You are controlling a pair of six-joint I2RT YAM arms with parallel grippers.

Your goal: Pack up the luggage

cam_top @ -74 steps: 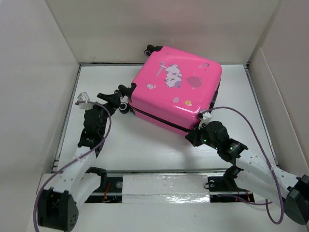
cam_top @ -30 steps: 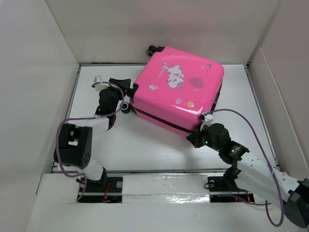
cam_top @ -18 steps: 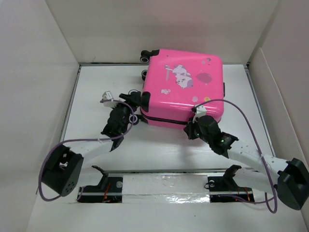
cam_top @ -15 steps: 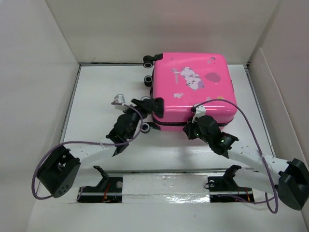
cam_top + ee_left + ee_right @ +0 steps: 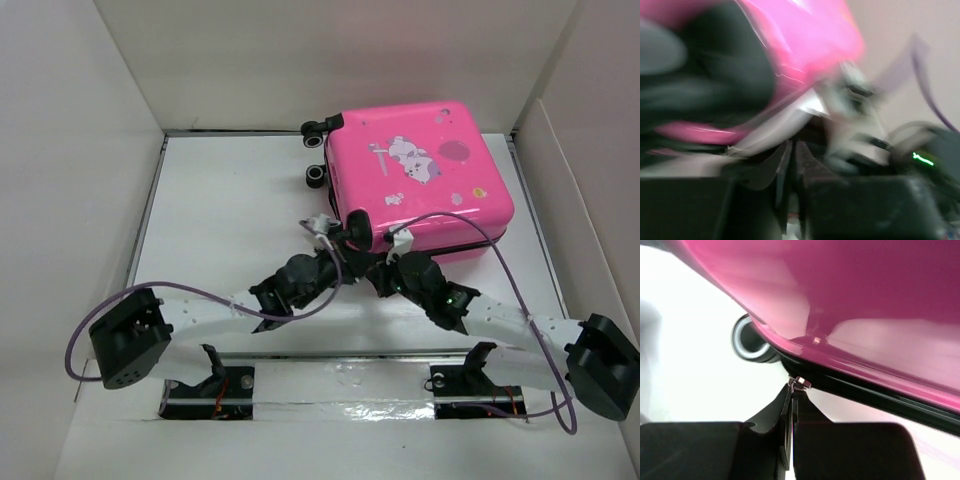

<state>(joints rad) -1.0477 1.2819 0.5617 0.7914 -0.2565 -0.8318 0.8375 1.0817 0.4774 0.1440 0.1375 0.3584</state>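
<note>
Zipping looks to be the step in hand. The small hot-pink hard-shell suitcase [image 5: 420, 170] lies flat and closed at the far right of the white desk [image 5: 230, 200]. Its cartoon-printed shell faces up and its black wheels [image 5: 318, 175] point left.

My right gripper [image 5: 792, 390] is clenched on the small silver zipper pull [image 5: 800, 384], which sits on the black zipper seam [image 5: 865, 390] just under the pink shell, beside one wheel. From above, that arm lies low and stretched across the desk from the right base. The right gripper [image 5: 388, 258] is tucked against the near edge of the suitcase.

The left arm is held higher and fully extended, reaching diagonally from the left base. The left gripper [image 5: 348, 240] is at the near left corner of the suitcase, close beside the right one. Its wrist view is smeared. The fingertips [image 5: 785, 160] look drawn near together in front of the pink shell, but I cannot tell whether they are clamped on anything.

My judgement is that the next move calls for pulling the zipper pull steadily along the seam while something braces the shell. The light suitcase could slide on the smooth desk instead of letting the zip run. The two grippers are crowded, so I would watch for them fouling each other.
</note>
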